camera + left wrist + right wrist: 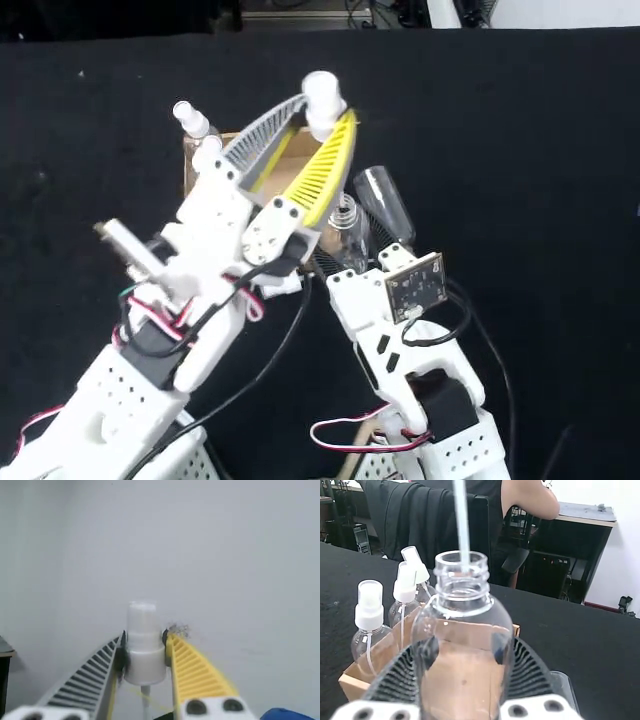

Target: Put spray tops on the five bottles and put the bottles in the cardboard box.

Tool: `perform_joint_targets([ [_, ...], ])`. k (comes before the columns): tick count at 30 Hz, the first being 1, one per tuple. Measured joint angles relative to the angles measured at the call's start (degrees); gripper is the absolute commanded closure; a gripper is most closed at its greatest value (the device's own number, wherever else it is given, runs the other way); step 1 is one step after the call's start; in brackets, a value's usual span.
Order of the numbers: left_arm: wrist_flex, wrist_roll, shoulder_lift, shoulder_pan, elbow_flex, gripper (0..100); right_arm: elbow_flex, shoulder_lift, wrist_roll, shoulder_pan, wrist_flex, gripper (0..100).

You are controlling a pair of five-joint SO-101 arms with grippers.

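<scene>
High view: you look steeply down over the table (540, 130), set well back. Left wrist: close behind the spray top (144, 645), facing a pale surface (225, 540). Right wrist: close behind the bottle (462, 645), facing the cardboard box (350, 682). High view shares top, bottle, box.

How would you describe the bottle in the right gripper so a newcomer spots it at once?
Find the cardboard box on the black table, with three capped bottles standing in it. Beside it the right gripper clamps a clear bottle upright. Unlike those three, its threaded neck is open, with the thin tube of a spray top at its mouth.
</scene>
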Motion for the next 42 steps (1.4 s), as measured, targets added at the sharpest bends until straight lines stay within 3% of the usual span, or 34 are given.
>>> perform_joint_targets([
  [6,0.0,0.0,3.0,0.3,2.6,96,0.0,0.0,0.0,0.1,0.0,98.8],
  [12,0.6,0.0,0.4,0.3,5.0,82,0.0,0.0,0.0,0.2,0.0,98.8],
  [15,7.4,-0.1,-2.7,0.0,5.0,82,0.0,0.0,0.0,0.0,0.0,98.8],
  [20,25.8,-0.1,-8.5,-0.1,1.1,82,0.0,0.0,0.0,0.0,0.0,98.8],
  [24,37.6,-0.1,-13.4,-5.2,-5.7,82,0.2,0.0,0.0,0.0,0.0,98.8],
  [28,41.0,-0.1,-16.6,-16.9,-7.9,82,0.9,0.0,0.1,0.8,-0.2,98.8],
  [33,38.1,-0.1,-16.7,-40.1,-0.6,82,0.8,0.0,-1.8,4.9,-0.5,98.8],
  [38,22.9,-0.1,-16.4,-58.5,19.5,82,-0.9,0.0,-3.2,4.9,-5.7,98.8],
  [42,7.4,0.0,-16.4,-64.0,36.3,82,-2.7,5.2,-4.4,4.9,-13.5,98.8],
])
